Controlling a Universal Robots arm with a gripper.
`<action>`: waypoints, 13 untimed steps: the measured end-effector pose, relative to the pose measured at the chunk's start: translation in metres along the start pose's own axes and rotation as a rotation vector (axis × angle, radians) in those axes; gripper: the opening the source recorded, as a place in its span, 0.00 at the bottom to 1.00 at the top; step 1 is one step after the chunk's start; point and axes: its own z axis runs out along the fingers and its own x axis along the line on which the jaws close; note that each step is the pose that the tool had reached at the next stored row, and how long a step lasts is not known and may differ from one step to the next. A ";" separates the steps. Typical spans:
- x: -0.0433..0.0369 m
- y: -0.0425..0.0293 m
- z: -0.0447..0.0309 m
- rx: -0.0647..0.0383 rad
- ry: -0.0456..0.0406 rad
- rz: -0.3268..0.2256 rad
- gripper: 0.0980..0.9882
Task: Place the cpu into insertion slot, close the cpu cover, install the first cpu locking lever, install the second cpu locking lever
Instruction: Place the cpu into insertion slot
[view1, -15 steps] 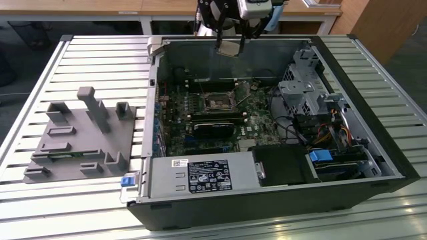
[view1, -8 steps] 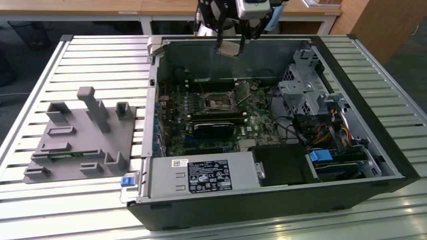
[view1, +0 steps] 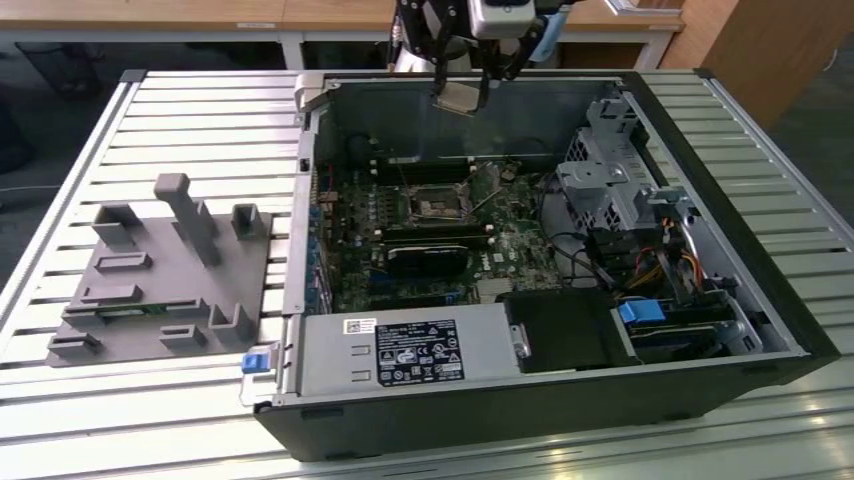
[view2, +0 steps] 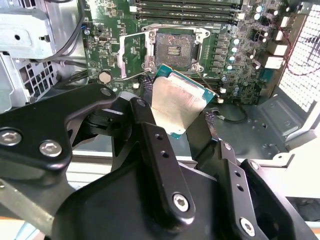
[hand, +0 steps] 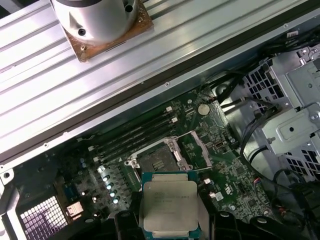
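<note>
One arm (view1: 447, 40), raised above the computer case (view1: 747, 300); jaws clamped on the cpu (view2: 177, 100), well above the uncovered insertion slot (view2: 175, 50).

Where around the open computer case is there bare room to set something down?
Free: table slats beyond the grey fixture, and those at the exterior view's right edge. Crowded: inside the case, with motherboard, cables, drive cage.

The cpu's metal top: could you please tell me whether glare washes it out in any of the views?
In the second wrist view, the cpu, held in the pincer, glares pale and featureless; in the first wrist view its top is evenly lit, faint markings visible; in the exterior view it looks dull tan, without glare.
</note>
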 end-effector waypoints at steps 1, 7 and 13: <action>0.0000 0.0000 0.0000 0.000 -0.0005 0.005 0.48; 0.0001 0.0001 0.0003 0.000 -0.0032 0.037 0.48; 0.0002 0.0003 0.0005 -0.001 -0.0060 0.070 0.48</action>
